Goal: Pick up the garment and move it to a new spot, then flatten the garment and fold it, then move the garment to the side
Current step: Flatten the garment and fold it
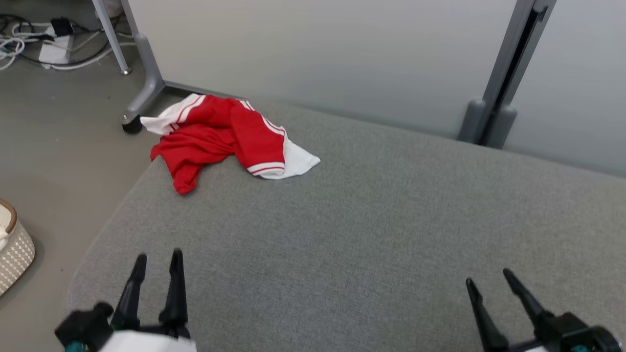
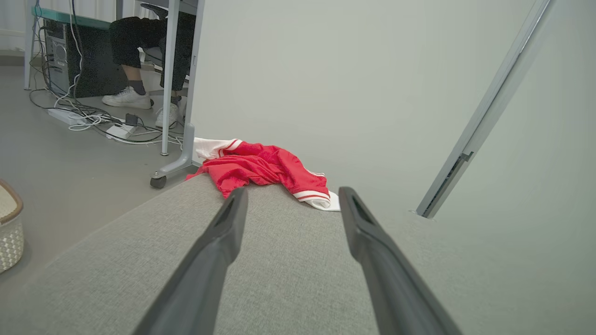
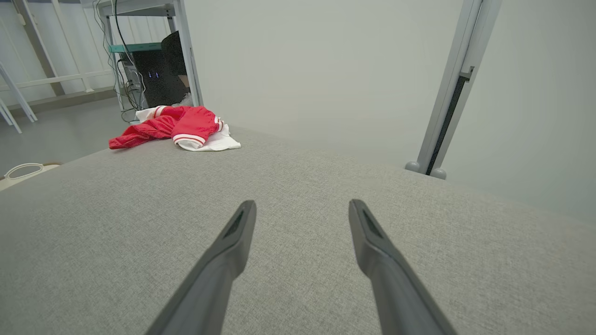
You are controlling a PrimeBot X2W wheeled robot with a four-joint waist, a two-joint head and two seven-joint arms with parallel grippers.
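Note:
A red garment (image 1: 220, 134) with white trim and stripes lies crumpled at the far left corner of the grey padded table (image 1: 342, 234), partly over its edge. From the left wrist the garment (image 2: 260, 170) appears ahead beyond the fingertips, and from the right wrist the garment (image 3: 179, 128) sits far off to the upper left. My left gripper (image 1: 159, 256) hovers open near the front left edge, well short of the cloth. My right gripper (image 1: 489, 276) is open at the front right, with nothing between its fingers.
A pale partition wall (image 1: 342, 54) with grey posts (image 1: 494, 112) runs behind the table. A woven white basket (image 1: 12, 244) stands on the floor at the left. Cables and a power strip (image 1: 49, 44) lie on the floor; a seated person's feet (image 2: 128, 98) are under a desk.

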